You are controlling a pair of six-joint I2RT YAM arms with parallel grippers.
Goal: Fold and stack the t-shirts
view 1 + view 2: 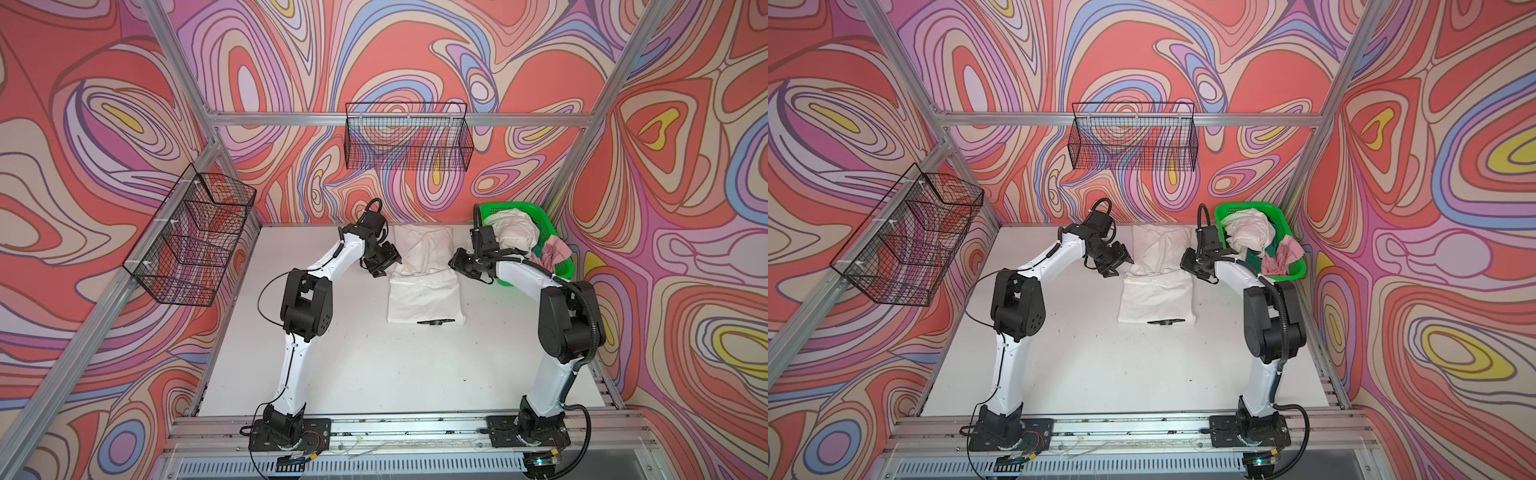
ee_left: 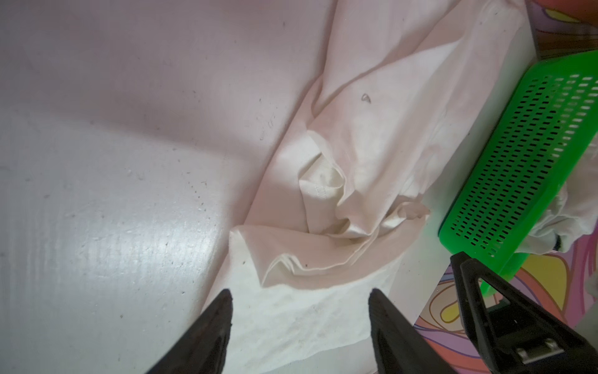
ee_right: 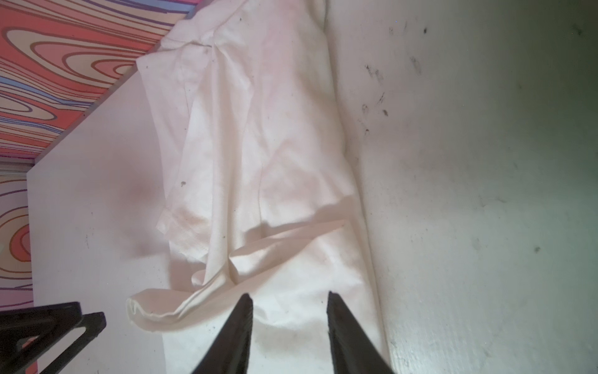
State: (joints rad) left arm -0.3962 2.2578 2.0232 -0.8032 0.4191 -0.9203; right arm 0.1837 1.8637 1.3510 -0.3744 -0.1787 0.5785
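Observation:
A large white t-shirt (image 1: 424,291) (image 1: 1156,297) lies on the white table (image 1: 332,353), its far half doubled over into a rumpled fold (image 2: 372,145) (image 3: 259,145). A black print (image 1: 434,322) shows at its near hem. My left gripper (image 1: 386,266) (image 2: 301,293) hovers at the fold's left edge, open, with nothing between its fingers. At the right edge my right gripper (image 1: 455,264) (image 3: 289,295) stands open and empty too. More t-shirts fill the green basket (image 1: 511,206): white ones (image 1: 513,232), a pale pink one (image 1: 548,251) and a dark green one (image 1: 1256,257).
The green basket (image 2: 517,162) sits at the table's far right corner, right behind my right arm. Black wire baskets hang on the back wall (image 1: 407,137) and the left wall (image 1: 195,237). Aluminium frame posts bound the table.

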